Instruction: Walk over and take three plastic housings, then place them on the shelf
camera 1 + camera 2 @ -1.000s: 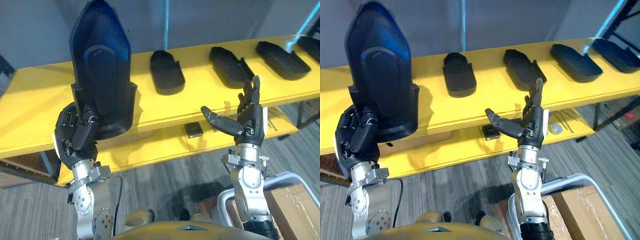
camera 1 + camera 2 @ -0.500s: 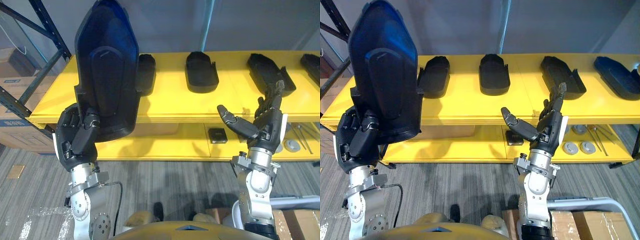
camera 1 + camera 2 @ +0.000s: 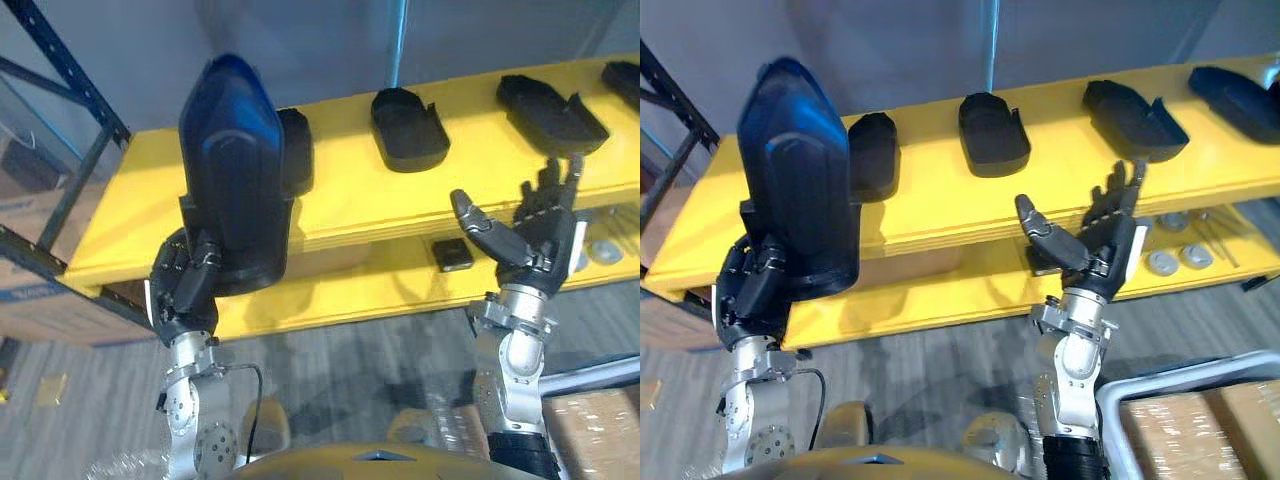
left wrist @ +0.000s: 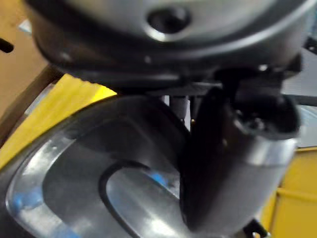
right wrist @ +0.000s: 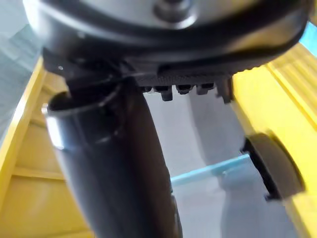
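My left hand [image 3: 183, 290] is shut on the base of a tall dark plastic housing [image 3: 234, 170], held upright in front of the yellow shelf [image 3: 340, 205]; the same housing [image 4: 89, 178] fills the left wrist view under the thumb. Four more black housings lie on the shelf top: one [image 3: 295, 150] partly hidden behind the held one, one [image 3: 408, 128] in the middle, two [image 3: 550, 112] to the right. My right hand [image 3: 530, 245] is raised before the shelf edge, open and holding nothing.
The lower yellow shelf board carries a small black block [image 3: 453, 254] and round grey discs [image 3: 1165, 262]. A dark blue rack upright [image 3: 60, 70] stands at the left. A cardboard box [image 3: 1200, 430] in a metal cart frame sits at lower right.
The whole scene has shifted as the camera moved: the shelf now looks tilted. Both hands have moved, the left still holding the housing.
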`<state>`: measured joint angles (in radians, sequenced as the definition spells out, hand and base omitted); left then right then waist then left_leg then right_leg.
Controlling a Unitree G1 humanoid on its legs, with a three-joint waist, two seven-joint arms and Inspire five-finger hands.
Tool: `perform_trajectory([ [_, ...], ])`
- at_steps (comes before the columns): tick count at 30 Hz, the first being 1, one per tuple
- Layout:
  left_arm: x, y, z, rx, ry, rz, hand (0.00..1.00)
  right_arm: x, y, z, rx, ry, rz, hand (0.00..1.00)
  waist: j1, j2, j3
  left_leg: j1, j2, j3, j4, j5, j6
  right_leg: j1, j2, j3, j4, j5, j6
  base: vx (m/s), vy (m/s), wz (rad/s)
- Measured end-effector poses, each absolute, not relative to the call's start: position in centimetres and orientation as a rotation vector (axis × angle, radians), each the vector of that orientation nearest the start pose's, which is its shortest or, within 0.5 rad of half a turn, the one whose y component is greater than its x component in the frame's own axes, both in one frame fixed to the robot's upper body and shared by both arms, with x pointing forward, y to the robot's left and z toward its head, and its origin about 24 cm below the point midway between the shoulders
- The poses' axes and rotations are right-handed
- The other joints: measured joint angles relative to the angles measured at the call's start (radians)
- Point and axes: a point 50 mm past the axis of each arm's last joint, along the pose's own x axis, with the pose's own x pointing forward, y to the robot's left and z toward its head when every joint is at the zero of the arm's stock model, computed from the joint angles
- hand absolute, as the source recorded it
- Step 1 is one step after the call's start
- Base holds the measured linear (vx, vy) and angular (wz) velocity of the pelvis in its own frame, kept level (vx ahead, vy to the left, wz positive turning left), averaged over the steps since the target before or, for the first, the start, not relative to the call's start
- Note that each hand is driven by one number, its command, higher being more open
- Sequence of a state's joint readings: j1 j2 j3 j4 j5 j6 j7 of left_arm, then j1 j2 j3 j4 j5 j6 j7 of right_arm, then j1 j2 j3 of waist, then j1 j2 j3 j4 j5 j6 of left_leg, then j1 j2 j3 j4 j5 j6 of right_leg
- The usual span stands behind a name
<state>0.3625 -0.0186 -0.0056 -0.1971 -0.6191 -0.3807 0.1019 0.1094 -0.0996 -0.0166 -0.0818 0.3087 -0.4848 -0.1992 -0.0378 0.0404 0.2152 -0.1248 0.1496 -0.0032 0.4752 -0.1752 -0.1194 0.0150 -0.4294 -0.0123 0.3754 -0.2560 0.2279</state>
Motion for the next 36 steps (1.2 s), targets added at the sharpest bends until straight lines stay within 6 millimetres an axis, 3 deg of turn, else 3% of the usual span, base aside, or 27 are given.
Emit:
perform_trajectory([
  [1, 17.5, 19.0, 4.0, -0.602, -0.221, 0.346, 0.00, 22.0, -19.2, 7.3, 0.244, -0.420, -0.278, 1.00, -0.004, 0.004, -0.005, -0.004, -0.013, 0.002, 0.006, -0.040, -0.046, 0.018, -0.013, 0.000, -0.029, 0.010, -0.005, 0.17, 0.746, 0.22],
  [2, 17.8, 19.1, 4.0, -0.594, -0.218, 0.333, 0.00, 22.1, -18.2, 6.0, 0.267, -0.355, -0.266, 1.00, 0.001, -0.025, 0.002, -0.018, -0.054, 0.011, 0.037, -0.056, -0.036, 0.042, -0.054, 0.008, -0.067, 0.101, -0.010, 0.12, 0.431, 0.30],
  [3, 17.8, 19.1, 3.8, -0.589, -0.206, 0.332, 0.00, 22.1, -17.6, 5.2, 0.264, -0.316, -0.251, 1.00, 0.005, -0.024, 0.002, -0.029, -0.065, 0.009, 0.046, -0.060, -0.028, 0.036, -0.055, 0.007, -0.072, 0.165, -0.011, 0.20, 0.722, 0.38],
  [4, 17.7, 19.3, 3.2, -0.569, -0.165, 0.332, 0.00, 21.8, -16.6, 4.4, 0.240, -0.279, -0.248, 1.00, 0.012, -0.023, 0.000, -0.023, -0.072, 0.004, 0.031, -0.061, -0.008, 0.033, -0.050, -0.025, -0.081, 0.308, -0.046, 0.12, 0.475, 0.27],
  [6, 17.3, 19.7, 2.9, -0.555, -0.149, 0.337, 0.00, 21.8, -15.9, 4.4, 0.246, -0.274, -0.241, 1.00, 0.034, -0.026, -0.003, 0.008, -0.064, 0.022, -0.023, -0.049, 0.027, 0.011, -0.036, -0.090, -0.071, 0.392, -0.111, 0.13, 0.371, 0.06],
  [7, 17.3, 20.0, 3.1, -0.546, -0.156, 0.335, 0.00, 21.6, -15.6, 4.3, 0.232, -0.270, -0.236, 1.00, 0.030, -0.030, -0.008, 0.016, -0.056, 0.015, -0.053, -0.033, 0.050, 0.001, 0.008, -0.101, -0.028, 0.334, -0.103, 0.16, 0.191, 0.19],
  [8, 17.4, 20.2, 3.3, -0.536, -0.166, 0.328, 0.00, 21.5, -15.5, 4.2, 0.214, -0.267, -0.230, 1.00, 0.029, -0.038, -0.013, 0.030, -0.057, 0.006, -0.084, -0.017, 0.059, -0.001, 0.072, -0.104, 0.005, 0.266, -0.080, 0.15, 0.099, 0.35],
  [9, 17.5, 20.4, 3.4, -0.532, -0.174, 0.323, 0.00, 21.3, -15.4, 4.2, 0.202, -0.267, -0.222, 1.00, 0.033, -0.044, -0.020, 0.048, -0.060, 0.004, -0.121, -0.003, 0.065, -0.002, 0.150, -0.137, 0.029, 0.181, -0.079, 0.14, 0.097, 0.21],
  [10, 17.5, 20.4, 3.4, -0.534, -0.173, 0.323, 0.00, 21.2, -15.3, 4.3, 0.203, -0.271, -0.220, 1.00, 0.034, -0.043, -0.026, 0.052, -0.063, 0.006, -0.130, -0.001, 0.069, -0.001, 0.175, -0.153, 0.022, 0.159, -0.083, 0.09, 0.112, -0.01],
  [12, 17.6, 20.0, 3.4, -0.540, -0.172, 0.317, 0.00, 21.0, -15.2, 5.0, 0.212, -0.300, -0.217, 1.00, 0.034, -0.042, -0.041, 0.053, -0.083, 0.029, -0.150, 0.005, 0.077, 0.009, 0.187, -0.176, -0.031, 0.162, -0.103, 0.04, 0.136, -0.21],
  [17, 18.0, 18.7, 4.6, -0.560, -0.198, 0.278, 0.00, 20.9, -15.8, 5.3, 0.202, -0.316, -0.243, 1.00, 0.033, -0.057, -0.050, 0.054, -0.092, 0.045, -0.188, 0.033, 0.068, 0.057, 0.190, -0.180, -0.177, 0.164, -0.105, -0.03, 0.003, -0.11],
  [23, 17.8, 18.1, 8.6, -0.599, -0.384, 0.204, 0.00, 20.7, -17.3, 9.5, 0.127, -0.505, -0.256, 1.00, 0.033, -0.056, -0.050, 0.045, -0.056, 0.054, -0.282, 0.097, 0.029, 0.053, 0.234, -0.177, -0.281, 0.190, -0.113, -0.10, -0.079, -0.05],
  [25, 17.6, 18.6, 9.6, -0.594, -0.439, 0.214, 0.00, 20.1, -17.7, 12.2, 0.117, -0.630, -0.238, 1.00, 0.032, -0.054, -0.051, 0.049, -0.042, 0.057, -0.310, 0.121, 0.021, 0.046, 0.251, -0.176, -0.293, 0.202, -0.120, -0.07, -0.073, -0.06],
  [28, 17.2, 19.7, 10.5, -0.580, -0.488, 0.275, 0.00, 19.6, -18.2, 14.3, 0.067, -0.728, -0.185, 1.00, 0.029, -0.063, -0.055, 0.072, -0.033, 0.060, -0.343, 0.147, 0.014, 0.049, 0.260, -0.175, -0.294, 0.214, -0.118, -0.03, -0.046, -0.05],
  [36, 17.4, 23.6, 12.2, -0.395, -0.550, 0.654, 0.00, 19.9, -17.5, 14.6, 0.116, -0.738, -0.023, 1.00, 0.030, -0.067, -0.070, 0.142, -0.036, 0.070, -0.447, 0.200, 0.012, 0.071, 0.260, -0.173, -0.295, 0.215, -0.117, -0.03, -0.009, -0.02],
])
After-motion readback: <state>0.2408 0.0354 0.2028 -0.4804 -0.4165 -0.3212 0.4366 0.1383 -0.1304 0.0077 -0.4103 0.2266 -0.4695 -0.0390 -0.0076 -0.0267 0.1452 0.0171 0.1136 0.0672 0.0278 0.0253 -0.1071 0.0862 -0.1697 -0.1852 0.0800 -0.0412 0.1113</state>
